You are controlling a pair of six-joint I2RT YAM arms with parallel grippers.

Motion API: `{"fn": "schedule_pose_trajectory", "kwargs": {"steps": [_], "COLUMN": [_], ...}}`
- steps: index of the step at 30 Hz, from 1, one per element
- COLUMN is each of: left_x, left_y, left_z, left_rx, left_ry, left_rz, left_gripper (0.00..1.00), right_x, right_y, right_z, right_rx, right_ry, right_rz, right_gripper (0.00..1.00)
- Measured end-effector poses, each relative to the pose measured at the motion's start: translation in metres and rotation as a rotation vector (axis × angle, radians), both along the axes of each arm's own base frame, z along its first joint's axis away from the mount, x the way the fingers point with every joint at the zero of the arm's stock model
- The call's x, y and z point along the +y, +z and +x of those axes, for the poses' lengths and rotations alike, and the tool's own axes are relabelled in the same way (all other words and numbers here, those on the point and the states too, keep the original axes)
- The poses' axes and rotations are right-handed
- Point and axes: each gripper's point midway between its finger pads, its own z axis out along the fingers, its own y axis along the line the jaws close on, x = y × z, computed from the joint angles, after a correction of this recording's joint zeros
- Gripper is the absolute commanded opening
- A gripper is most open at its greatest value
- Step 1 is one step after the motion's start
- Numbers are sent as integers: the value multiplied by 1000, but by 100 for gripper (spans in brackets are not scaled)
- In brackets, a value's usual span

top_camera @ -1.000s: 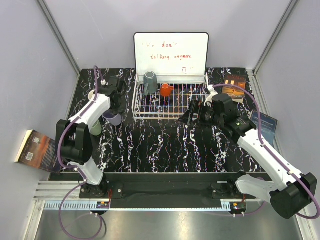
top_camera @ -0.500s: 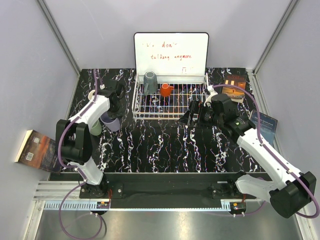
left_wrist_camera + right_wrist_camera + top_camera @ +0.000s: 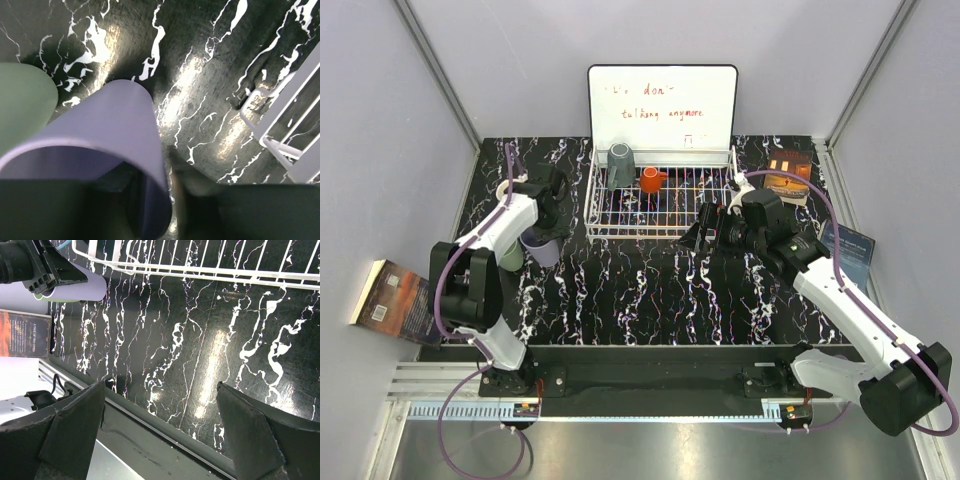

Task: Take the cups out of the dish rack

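At the far left, a dark-covered paperback book [image 3: 392,298] leans against the wall, off the black, white-veined marble tabletop [image 3: 650,290]. On the left part of that tabletop, outside the rack, a pale green plastic cup [image 3: 22,105] sits just beside a lilac purple plastic cup [image 3: 110,125]. The lilac cup's base is on the marble and its mouth faces the wrist camera.

The left gripper [image 3: 546,228] points down at the lilac cup. Its jaws are narrowly parted and straddle the cup's wall at the rim, one inside and one outside. Whether they pinch the wall or stand just off it, I cannot tell.

In the middle, the rectangular white wire dish rack [image 3: 670,205] lies at the back of the table, in front of a whiteboard with red writing [image 3: 662,100]. Two cups are in its far left part: a dark grey cup [image 3: 620,165] standing mouth down, and just to its right a smaller orange cup with a handle [image 3: 652,180].

The right gripper [image 3: 161,390] hangs over bare marble just outside the rack's near right edge. Its jaws are spread wide and have hold of nothing.

Further right, a dark book with an orange picture [image 3: 788,172] lies at the back corner. A blue booklet [image 3: 848,250] rests by the right wall.
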Motion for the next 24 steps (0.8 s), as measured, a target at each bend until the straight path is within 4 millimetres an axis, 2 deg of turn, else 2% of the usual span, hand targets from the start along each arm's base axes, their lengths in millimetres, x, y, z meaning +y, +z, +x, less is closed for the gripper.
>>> {"fn": "schedule_pose_trajectory", "kwargs": {"steps": [1, 5, 13, 15, 20, 24], "left_x": [-1, -1, -2, -4, -23, -43], "left_y": [1, 14, 66, 81, 141, 204], "left_z": [0, -2, 10, 14, 26, 17], "left_rx": [-2, -31, -154, -187, -351, -523], "left_ry": [3, 3, 4, -3, -49, -103], "left_rz": [-4, -13, -33, -36, -52, -102], "left_gripper": [51, 61, 70, 75, 78, 78], "right_x": [0, 0, 0, 0, 4, 11], "right_y": [0, 0, 0, -1, 2, 14], "right_z": [0, 0, 0, 0, 11, 37], "right_rx": [0, 0, 1, 3, 0, -27], "right_ry": [0, 0, 1, 0, -1, -22], "right_rz": [0, 0, 0, -2, -14, -38], "right_gripper": [100, 100, 100, 100, 100, 100]}}
